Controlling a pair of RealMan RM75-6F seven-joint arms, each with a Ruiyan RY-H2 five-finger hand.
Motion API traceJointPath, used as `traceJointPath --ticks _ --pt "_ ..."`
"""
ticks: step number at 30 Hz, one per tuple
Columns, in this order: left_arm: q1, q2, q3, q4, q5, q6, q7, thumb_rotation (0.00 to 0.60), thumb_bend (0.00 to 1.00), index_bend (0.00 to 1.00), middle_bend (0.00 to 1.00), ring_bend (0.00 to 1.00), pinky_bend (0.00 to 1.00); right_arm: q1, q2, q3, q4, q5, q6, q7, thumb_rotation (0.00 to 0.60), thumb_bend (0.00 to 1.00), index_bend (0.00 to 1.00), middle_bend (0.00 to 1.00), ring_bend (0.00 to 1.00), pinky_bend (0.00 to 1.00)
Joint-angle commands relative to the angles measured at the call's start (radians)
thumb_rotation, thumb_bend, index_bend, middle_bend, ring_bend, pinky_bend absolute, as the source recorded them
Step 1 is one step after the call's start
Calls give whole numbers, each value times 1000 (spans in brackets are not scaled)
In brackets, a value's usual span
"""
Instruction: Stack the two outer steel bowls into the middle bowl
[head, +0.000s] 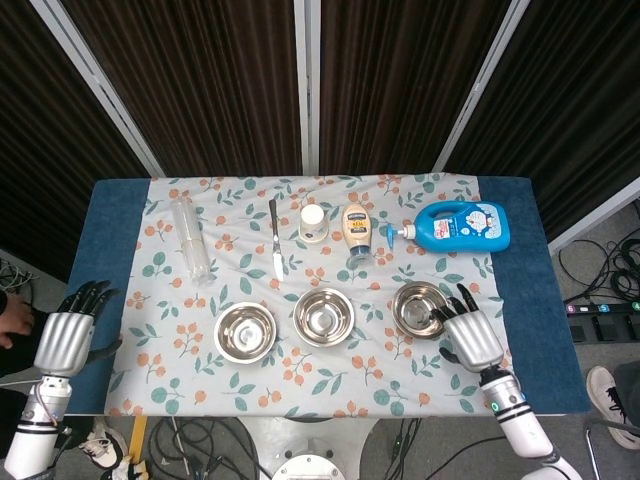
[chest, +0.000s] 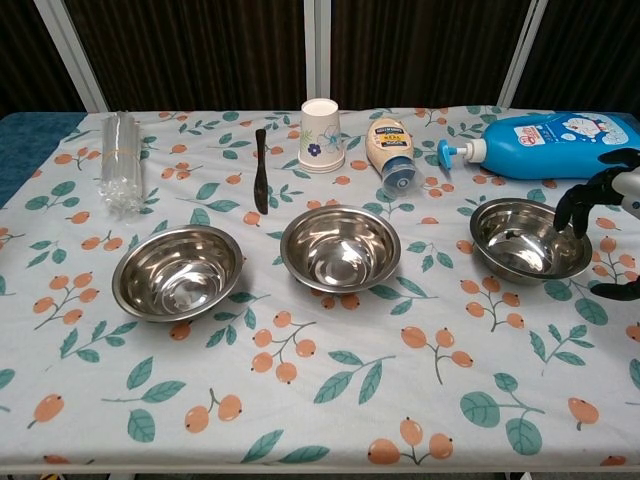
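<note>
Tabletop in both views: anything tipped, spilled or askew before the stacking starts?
Nothing spilled. The three steel bowls sit upright in a row. The blue pump bottle and the mayonnaise bottle lie on their sides, and the paper cup stands upside down; all look placed, not knocked over.

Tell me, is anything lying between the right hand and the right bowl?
Nothing: the right hand is already at the right bowl rim, only bare floral cloth beneath. Chest view shows it best.
</note>
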Motion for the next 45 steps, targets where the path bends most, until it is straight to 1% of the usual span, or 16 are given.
traceJointPath --ticks 1,10,22,26,33,37,45 --pt "0 -1 2 6 0 -3 -5 600 98 269 259 168 292 15 -19 8 23 12 -14 -16 600 78 382 426 220 42" --pt "-3 -2 2 29 -6 -17 -30 600 98 269 259 168 292 57 -77 14 78 59 -79 -52 600 88 398 436 221 42" --pt "-2 -4 3 46 -14 -28 -48 600 98 269 259 168 292 77 -134 1 130 73 -88 -67 600 111 437 447 297 64" --pt "-3 -5 3 50 -15 -30 -51 600 98 269 259 168 292 78 -142 -2 139 79 -86 -74 600 151 453 450 327 70" --pt "-5 -9 4 57 -16 -38 -53 600 98 269 259 168 292 83 -153 -1 150 87 -84 -70 600 258 544 509 415 111" --pt "-5 -11 4 62 -20 -43 -54 600 98 269 259 168 292 89 -162 0 160 97 -90 -74 600 310 580 530 435 123" --pt "-6 -14 4 69 -25 -51 -59 600 98 269 259 168 292 89 -173 -5 168 104 -85 -81 600 369 656 580 490 151"
